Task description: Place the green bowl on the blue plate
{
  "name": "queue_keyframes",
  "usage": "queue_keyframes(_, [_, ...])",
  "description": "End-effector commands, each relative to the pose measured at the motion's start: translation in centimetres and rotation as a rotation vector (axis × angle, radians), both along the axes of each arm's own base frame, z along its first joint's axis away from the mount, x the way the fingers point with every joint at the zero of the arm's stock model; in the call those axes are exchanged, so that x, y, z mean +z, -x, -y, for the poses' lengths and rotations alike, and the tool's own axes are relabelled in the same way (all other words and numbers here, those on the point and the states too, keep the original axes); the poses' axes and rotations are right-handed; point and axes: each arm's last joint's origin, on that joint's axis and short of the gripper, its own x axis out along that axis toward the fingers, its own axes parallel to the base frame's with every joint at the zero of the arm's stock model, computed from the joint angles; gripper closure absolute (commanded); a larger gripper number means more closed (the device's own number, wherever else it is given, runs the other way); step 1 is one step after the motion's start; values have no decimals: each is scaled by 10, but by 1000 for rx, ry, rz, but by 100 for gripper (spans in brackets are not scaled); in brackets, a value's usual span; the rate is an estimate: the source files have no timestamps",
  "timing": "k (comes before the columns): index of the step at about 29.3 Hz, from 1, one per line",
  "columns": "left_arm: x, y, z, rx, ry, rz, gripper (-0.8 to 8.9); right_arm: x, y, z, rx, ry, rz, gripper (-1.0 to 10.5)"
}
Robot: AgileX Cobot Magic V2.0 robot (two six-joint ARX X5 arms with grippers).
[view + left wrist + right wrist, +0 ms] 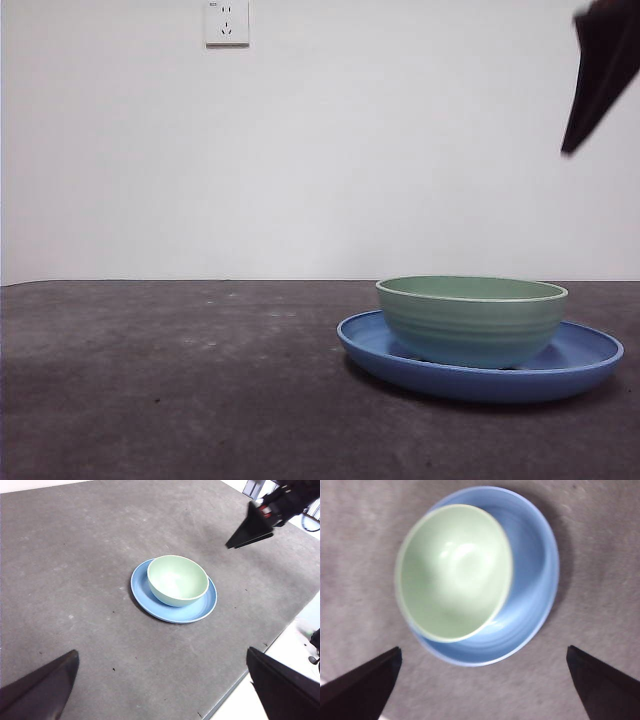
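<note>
Already the green bowl (pixel 472 320) is seated upright on the blue plate (pixel 590 350); the placement is not judged done yet, with the right gripper still coming down toward the pair; no gripper is touching either thing.

Bowl position: inside the plate's rim, off-centre, not concentric; in the right wrist view the green bowl (pixel 454 571) is crowded toward one side of the blue plate (pixel 535 570), and its rim appears to overhang the plate's rim slightly there, though that may be only the viewing angle; a wide crescent of bare blue is left on the other side. Bowl look: pale mint, faint horizontal ridges around the outside, lighter rim, empty inside, level as seen from the front; plate look: glossy, shallow, sloping raised rim, wider than the bowl.

Outward: the right gripper (pixel 482 690) is coming down above the pair, looking down, jaws spread wide, nothing between them; it is seen as a dark tip (pixel 600 75) at the top corner of the front view, well clear of the bowl. The left gripper (pixel 165 695) is kept well apart over the table (pixel 75 555), jaws also spread, empty. A wall socket (pixel 227 22) is noted on the white wall behind.
</note>
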Motion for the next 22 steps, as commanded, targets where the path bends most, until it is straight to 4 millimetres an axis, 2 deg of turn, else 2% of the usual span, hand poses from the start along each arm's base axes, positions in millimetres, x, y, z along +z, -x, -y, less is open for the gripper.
queue_keyframes(1, [3,0,1,-7,10,7,251,-9,-18,5,6,10,0,480])
queue_keyframes(4, [3,0,1,-7,10,7,251,-23,-34,12,-15,-11,-23,527])
queue_keyframes(10, [3,0,1,-7,10,7,251,-49,-57,17,-26,-38,-57,540])
queue_keyframes(12, [3,0,1,-7,10,7,251,-59,-65,18,-26,-39,-63,594])
queue_keyframes(18, [3,0,1,-7,10,8,251,-86,-81,16,-5,-85,-100,675])
queue_keyframes(22, [3,0,1,-7,10,8,251,-95,-86,16,-2,-85,-108,731])
